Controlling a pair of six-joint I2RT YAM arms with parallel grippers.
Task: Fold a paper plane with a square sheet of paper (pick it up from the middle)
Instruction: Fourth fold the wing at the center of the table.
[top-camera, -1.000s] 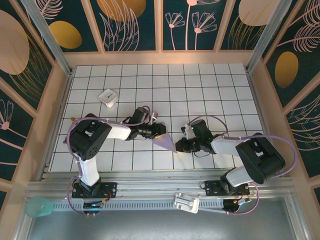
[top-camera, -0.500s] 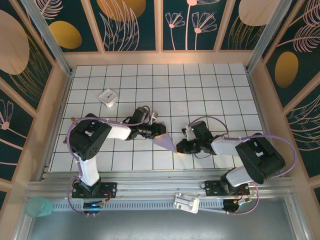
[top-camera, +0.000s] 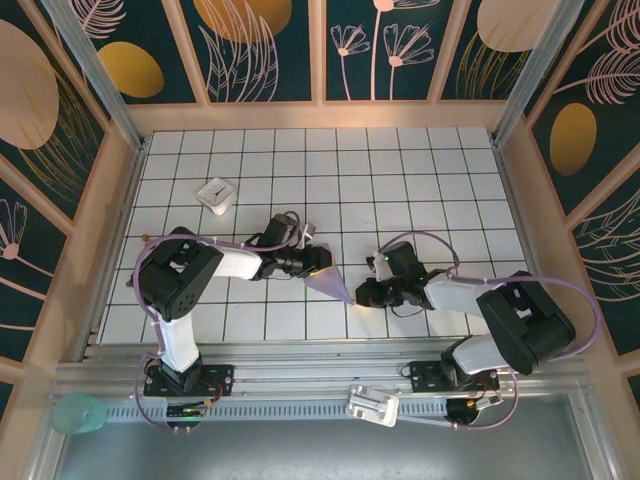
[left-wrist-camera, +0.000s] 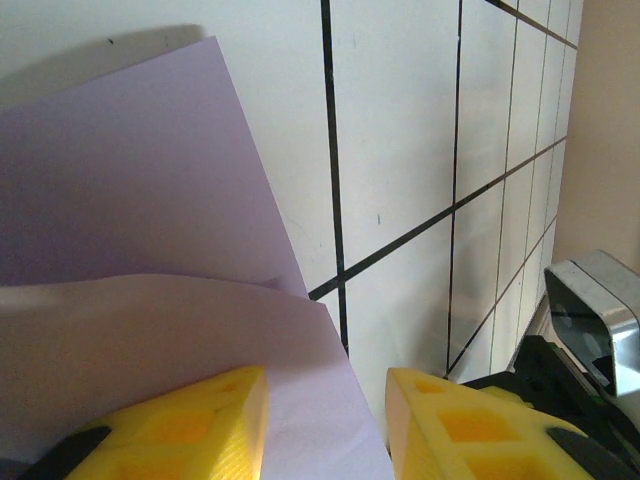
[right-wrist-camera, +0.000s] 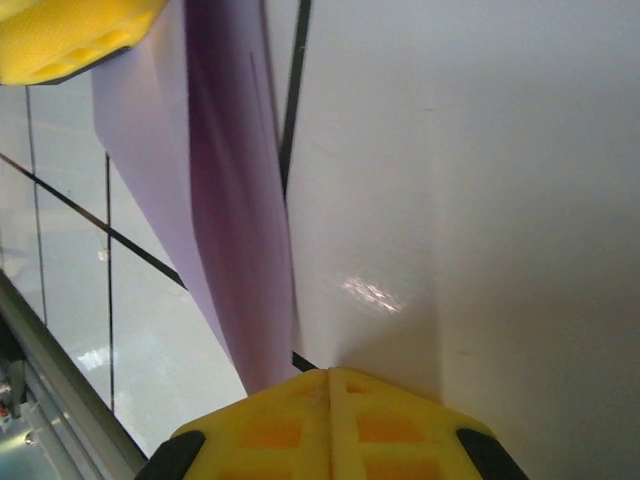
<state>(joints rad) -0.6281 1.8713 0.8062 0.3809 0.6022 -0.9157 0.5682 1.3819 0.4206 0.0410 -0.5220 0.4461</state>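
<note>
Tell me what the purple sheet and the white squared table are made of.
The purple sheet looks like thin, matte paper: it bends softly and has crisp edges. The table looks like a hard, glossy white board or tile with dark lines: a bright glint shows on it.

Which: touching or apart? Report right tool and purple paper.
Cannot tell. Right wrist view: the purple paper tapers to the shut right tool, but contact or hovering is unclear.

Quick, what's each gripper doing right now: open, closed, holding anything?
Left gripper: open, fingers apart over the folded lavender paper, no grip visible.
Right gripper: shut, fingertips at the paper's pointed tip, apparently not clamping it.
</note>
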